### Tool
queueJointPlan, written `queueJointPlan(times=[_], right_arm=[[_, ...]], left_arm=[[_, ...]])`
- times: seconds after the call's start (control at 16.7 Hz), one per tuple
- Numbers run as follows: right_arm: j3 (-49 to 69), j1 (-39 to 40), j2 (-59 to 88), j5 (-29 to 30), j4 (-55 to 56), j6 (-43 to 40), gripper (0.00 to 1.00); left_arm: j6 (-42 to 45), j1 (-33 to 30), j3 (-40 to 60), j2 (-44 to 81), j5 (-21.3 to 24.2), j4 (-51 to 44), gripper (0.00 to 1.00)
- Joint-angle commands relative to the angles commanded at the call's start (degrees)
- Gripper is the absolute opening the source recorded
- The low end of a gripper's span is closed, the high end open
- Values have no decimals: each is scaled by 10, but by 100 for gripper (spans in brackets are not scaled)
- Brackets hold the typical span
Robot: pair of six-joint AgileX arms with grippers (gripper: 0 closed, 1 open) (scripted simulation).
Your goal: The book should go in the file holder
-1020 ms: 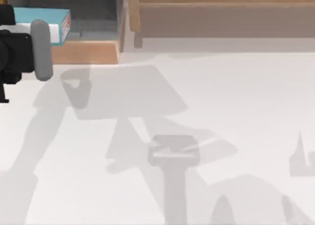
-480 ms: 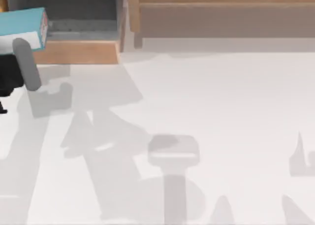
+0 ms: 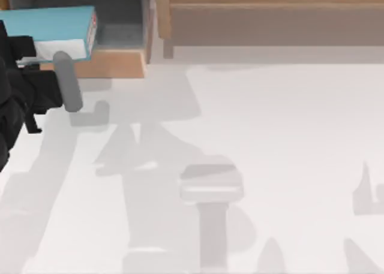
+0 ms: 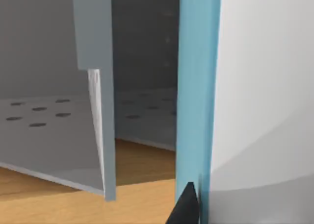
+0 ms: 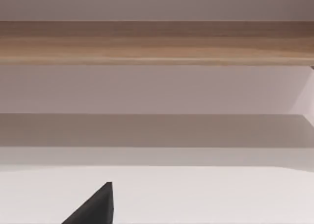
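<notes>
white table (image 3: pixel 288 142): left tool (image 3: pixel 45 58) holds book (image 3: pixel 57 25) over file holder (image 3: pixel 114 63).

Left gripper (image 3: pixel 42 61) fingertips hidden behind book (image 3: pixel 63 29); file holder (image 3: pixel 114 63) cut off by top edge.

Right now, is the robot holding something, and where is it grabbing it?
Yes. The left tool holds the book by its near long edge, over the file holder at the table's far left.
</notes>
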Motion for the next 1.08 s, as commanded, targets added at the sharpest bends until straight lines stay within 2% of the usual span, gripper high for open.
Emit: queueJointPlan(times=[0.36,1.08], right_arm=[[0,0,0,0,0,0,100],[0,0,0,0,0,0,100]], left_arm=[[5,-39,62,71,-1,3,0],[3,-36,88,92,0,-3,0]])
